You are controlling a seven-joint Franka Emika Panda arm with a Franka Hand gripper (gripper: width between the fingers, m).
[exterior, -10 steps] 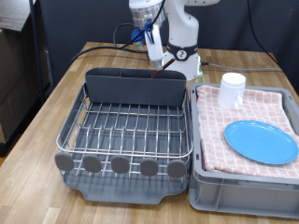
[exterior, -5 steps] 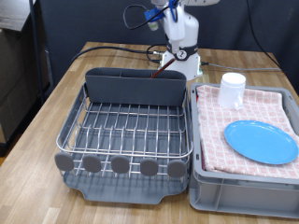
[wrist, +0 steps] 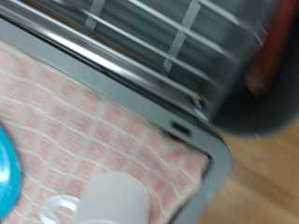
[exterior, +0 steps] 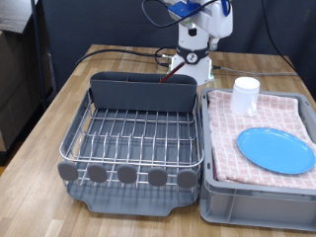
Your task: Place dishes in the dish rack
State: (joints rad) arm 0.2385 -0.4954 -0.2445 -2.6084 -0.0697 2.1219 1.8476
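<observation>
Your plate [exterior: 276, 149] and cup [exterior: 245, 95] sit on the checked cloth [exterior: 237, 123], right of the wire rack [exterior: 135, 138]; the claw's state can't be told.

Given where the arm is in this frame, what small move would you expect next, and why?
Probably a descent toward the white cup. It stands on the checked cloth in the grey crate beside the blue plate, and the wrist view looks down on it. The dish rack shows no dishes on its wires, and the gripper is up near the top of the exterior view.
</observation>
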